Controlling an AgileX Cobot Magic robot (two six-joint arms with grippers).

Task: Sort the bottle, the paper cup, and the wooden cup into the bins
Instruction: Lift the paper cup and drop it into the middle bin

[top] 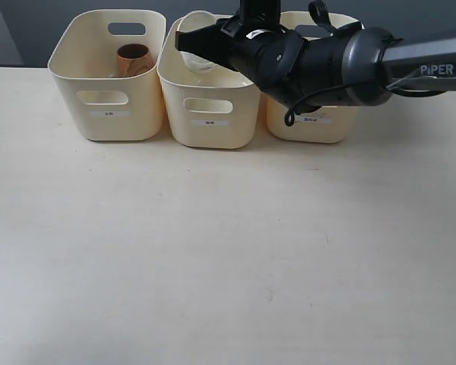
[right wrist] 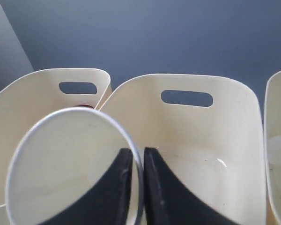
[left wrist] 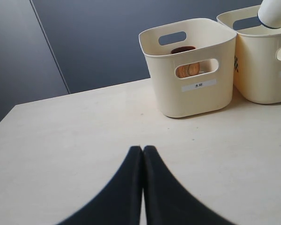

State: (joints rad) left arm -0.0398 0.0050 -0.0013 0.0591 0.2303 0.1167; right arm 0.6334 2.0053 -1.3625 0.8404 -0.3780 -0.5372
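I'm watching left end effector (left wrist: 143, 148) sitting clenched, tips pressed together, hovering low over counter (left wrist: 61, 140). Right end effector (right wrist: 138, 151) reaching across, releasing paper cup (right wrist: 70, 164) at rim, one finger inside, one outside. Cup hanging tipped above middle bin (right wrist: 225, 122). Wooden cup (top: 134, 59) resting inside left bin (top: 68, 84).

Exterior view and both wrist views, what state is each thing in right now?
Wooden cup: inside the left bin.
Paper cup: tilted, being released at its rim above the middle bin.
Right tool: opening to release the paper cup.
Left tool: shut, empty.
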